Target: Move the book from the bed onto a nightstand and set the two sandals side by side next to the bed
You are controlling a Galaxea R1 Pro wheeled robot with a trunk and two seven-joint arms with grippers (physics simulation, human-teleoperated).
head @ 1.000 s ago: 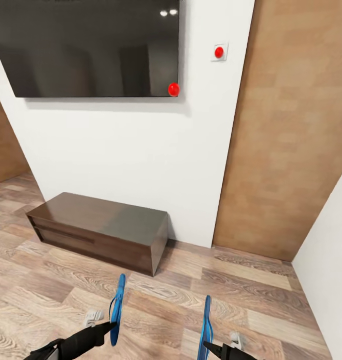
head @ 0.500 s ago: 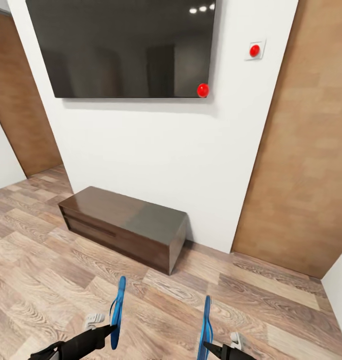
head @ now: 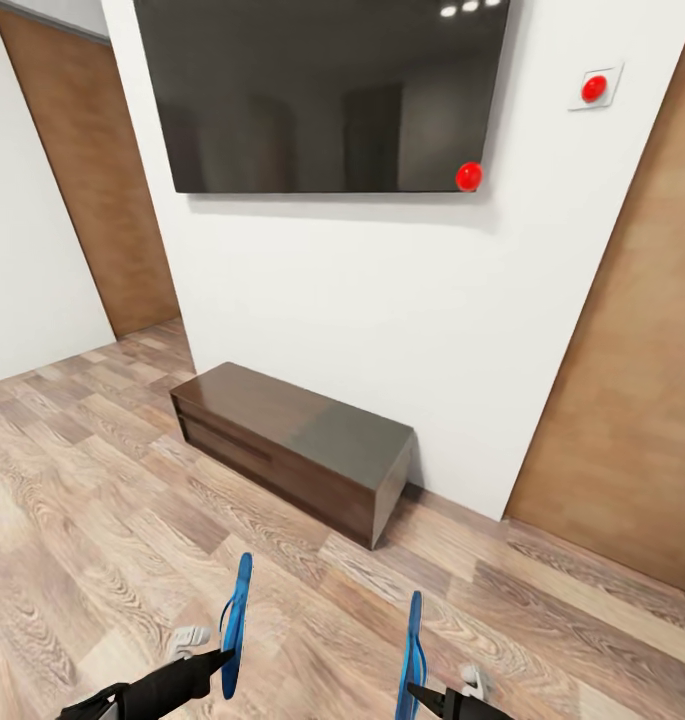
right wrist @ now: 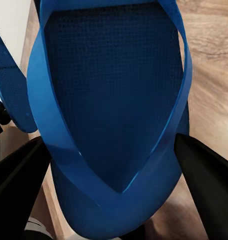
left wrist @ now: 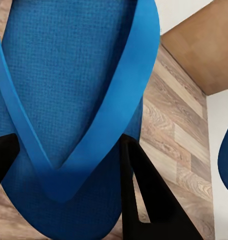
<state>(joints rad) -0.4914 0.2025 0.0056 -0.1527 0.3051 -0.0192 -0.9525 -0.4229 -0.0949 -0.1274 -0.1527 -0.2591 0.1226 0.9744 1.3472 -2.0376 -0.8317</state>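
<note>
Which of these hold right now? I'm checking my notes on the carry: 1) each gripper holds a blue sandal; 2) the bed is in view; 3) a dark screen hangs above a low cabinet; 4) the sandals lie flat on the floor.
1) True: the left gripper is shut on the left sandal, the right gripper on the right sandal.
2) False: ahead are a white wall and wood floor.
3) True: the screen hangs above the dark brown cabinet.
4) False: both are held edge-up above the floor.
</note>
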